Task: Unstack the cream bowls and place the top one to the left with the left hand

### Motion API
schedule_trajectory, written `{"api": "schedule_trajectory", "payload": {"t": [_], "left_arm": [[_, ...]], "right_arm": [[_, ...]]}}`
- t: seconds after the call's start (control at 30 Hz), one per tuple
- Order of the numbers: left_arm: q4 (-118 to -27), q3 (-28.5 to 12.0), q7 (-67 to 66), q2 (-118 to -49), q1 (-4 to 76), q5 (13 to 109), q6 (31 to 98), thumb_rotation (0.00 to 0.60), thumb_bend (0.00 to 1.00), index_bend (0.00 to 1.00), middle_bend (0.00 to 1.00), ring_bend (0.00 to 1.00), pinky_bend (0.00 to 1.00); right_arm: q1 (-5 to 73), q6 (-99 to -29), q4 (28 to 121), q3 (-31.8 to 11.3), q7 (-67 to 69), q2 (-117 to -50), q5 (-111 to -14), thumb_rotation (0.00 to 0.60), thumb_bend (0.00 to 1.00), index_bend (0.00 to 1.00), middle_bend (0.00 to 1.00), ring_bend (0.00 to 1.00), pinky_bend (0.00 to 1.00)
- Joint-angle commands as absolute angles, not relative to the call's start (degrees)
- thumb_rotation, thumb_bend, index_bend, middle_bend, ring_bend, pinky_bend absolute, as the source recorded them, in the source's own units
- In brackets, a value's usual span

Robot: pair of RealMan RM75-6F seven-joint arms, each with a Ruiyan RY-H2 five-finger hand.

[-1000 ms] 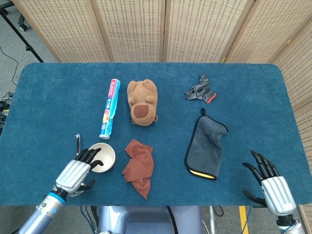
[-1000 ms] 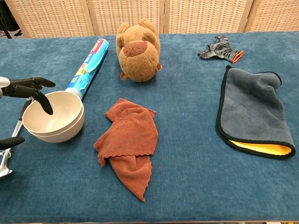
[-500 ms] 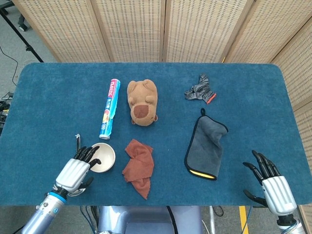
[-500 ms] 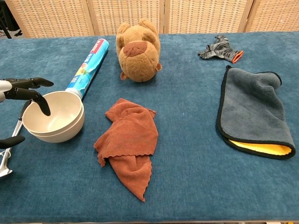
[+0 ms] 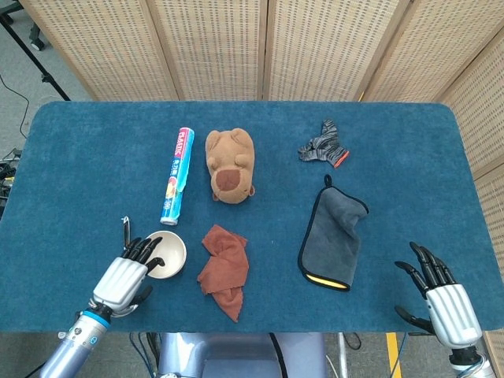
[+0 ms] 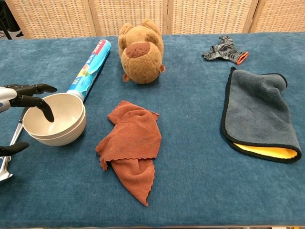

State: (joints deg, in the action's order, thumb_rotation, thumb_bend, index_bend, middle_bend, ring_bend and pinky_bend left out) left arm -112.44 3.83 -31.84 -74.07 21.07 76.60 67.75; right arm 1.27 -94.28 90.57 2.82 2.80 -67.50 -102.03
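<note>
Two cream bowls (image 6: pixel 57 120) sit nested, one inside the other, near the table's front left (image 5: pixel 168 253). My left hand (image 5: pixel 126 277) hovers at their left rim, fingers spread; dark fingertips (image 6: pixel 42 106) reach over the top bowl's edge and the thumb lies below and outside it. I cannot tell whether the fingers touch the rim. The hand holds nothing. My right hand (image 5: pixel 441 303) stays at the front right table edge, fingers apart and empty, seen only in the head view.
A metal utensil (image 6: pixel 10 145) lies left of the bowls under my left hand. A rust cloth (image 6: pixel 133 145) lies right of them, a blue wrap roll (image 6: pixel 89 67) and a teddy bear (image 6: pixel 141 51) behind. Grey mitt (image 6: pixel 259 114) and striped glove (image 6: pixel 224 51) lie right.
My left hand has sunk slightly toward the front edge, its fingertips dipping lower over the bowl's rim. The bowls have not moved. The right hand has stayed in place.
</note>
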Motion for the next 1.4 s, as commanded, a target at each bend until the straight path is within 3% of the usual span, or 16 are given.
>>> {"api": "schedule_trajectory", "payload": {"t": [0.03, 0.93, 1.17, 1.4], "left_arm": [[-111.7, 3.8, -32.5, -74.6, 20.9, 77.0, 68.2, 0.600, 0.35, 0.34, 0.04, 0.00, 0.04], [-104.3, 3.3, -34.0, -79.6, 19.8, 78.8, 70.4, 0.600, 0.36, 0.35, 0.04, 0.00, 0.04], [-103.2, 3.1, -33.3, -80.4, 19.3, 80.1, 71.4, 0.600, 0.45, 0.39, 0.05, 0.00, 0.04], [-102.7, 3.2, -33.8, -81.0, 19.2, 80.3, 71.2, 0.600, 0.46, 0.42, 0.05, 0.00, 0.04]], "right_arm": [[1.3, -94.3, 90.6, 2.8, 2.8, -67.5, -102.0, 0.600, 0.16, 0.22, 0.00, 0.00, 0.15], [1.1, -94.6, 90.6, 2.6, 3.2, -67.3, -102.0, 0.600, 0.16, 0.22, 0.00, 0.00, 0.15], [1.1, -94.6, 90.6, 2.6, 3.1, -67.4, -102.1, 0.600, 0.16, 0.22, 0.00, 0.00, 0.15], [1.0, -94.9, 90.6, 2.5, 3.3, -67.3, -102.2, 0.600, 0.16, 0.22, 0.00, 0.00, 0.15]]}}
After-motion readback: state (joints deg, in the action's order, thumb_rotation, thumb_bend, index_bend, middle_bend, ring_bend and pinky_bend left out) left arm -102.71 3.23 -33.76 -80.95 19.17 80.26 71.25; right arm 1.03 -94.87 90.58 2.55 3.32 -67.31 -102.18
